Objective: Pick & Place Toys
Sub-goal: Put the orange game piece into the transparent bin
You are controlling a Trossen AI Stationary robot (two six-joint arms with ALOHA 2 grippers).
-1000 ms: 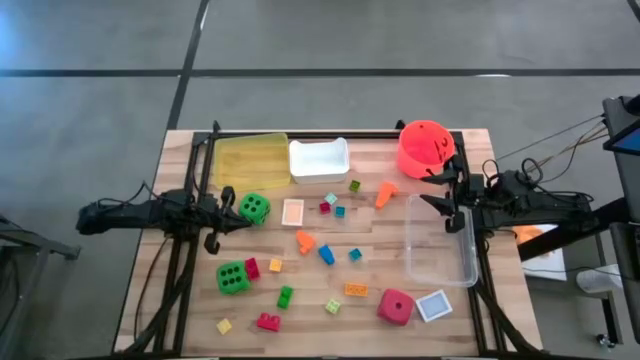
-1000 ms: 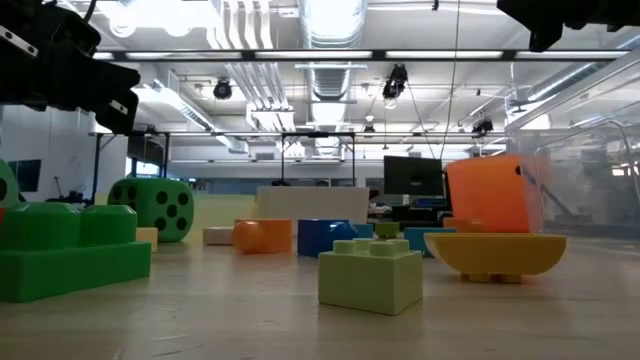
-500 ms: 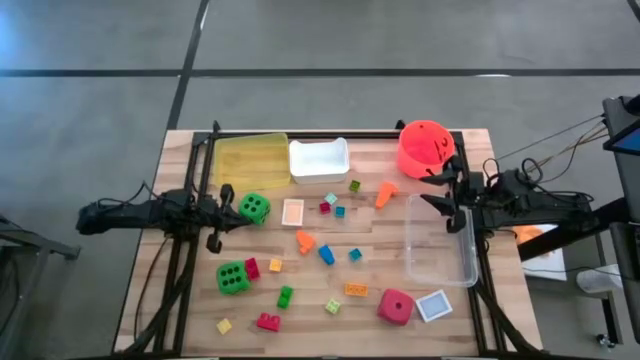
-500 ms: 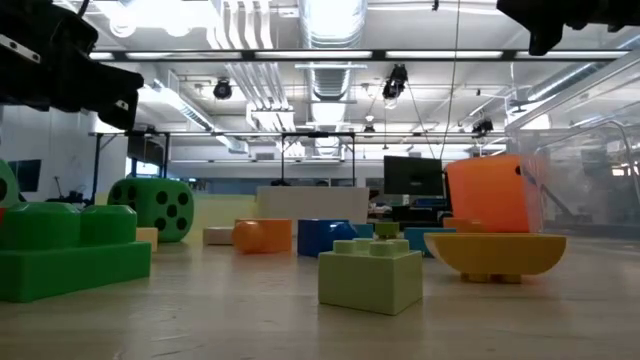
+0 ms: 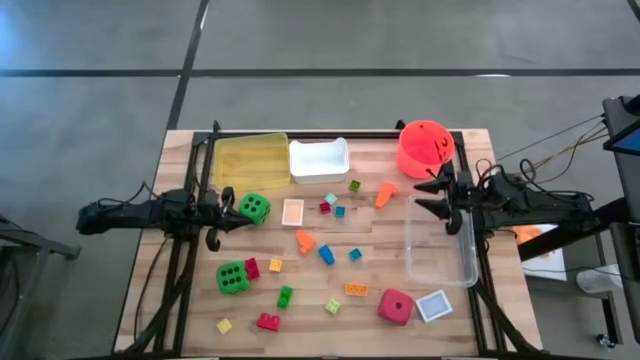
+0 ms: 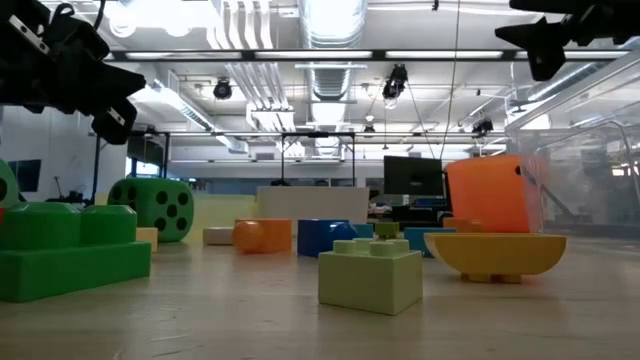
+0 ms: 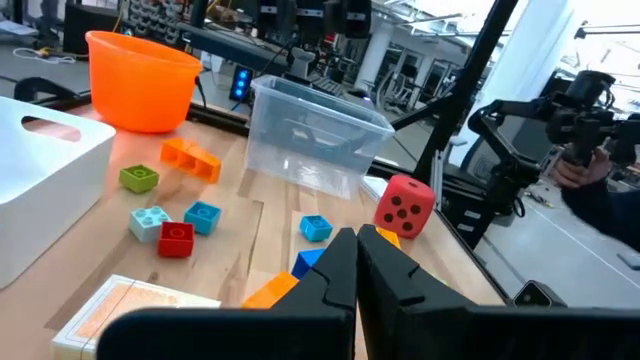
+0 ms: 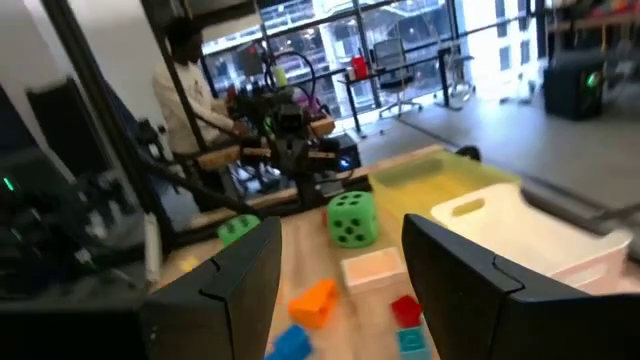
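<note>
Many small coloured bricks (image 5: 326, 254) lie scattered over the middle of the wooden table. One green die (image 5: 254, 208) stands just right of my left gripper (image 5: 231, 211), which is shut and empty, well above the table; its fingers show closed in the left wrist view (image 7: 357, 248). A second green die (image 5: 232, 277) and a pink-red die (image 5: 395, 306) stand nearer the front edge. Flat cards lie at mid-table (image 5: 292, 212) and front right (image 5: 434, 305). My right gripper (image 5: 418, 192) is open and empty above the clear tray's far left corner; its wrist view (image 8: 340, 240) shows the fingers wide apart.
A yellow tray (image 5: 252, 160) and a white tray (image 5: 319, 160) stand at the far edge, and an orange-red bucket (image 5: 424, 147) at the far right. A clear tray (image 5: 440, 240) lies along the right side. A person (image 8: 190, 90) stands beyond the table's left side.
My right gripper has moved a little down, still open. The toys have stayed where they were.
</note>
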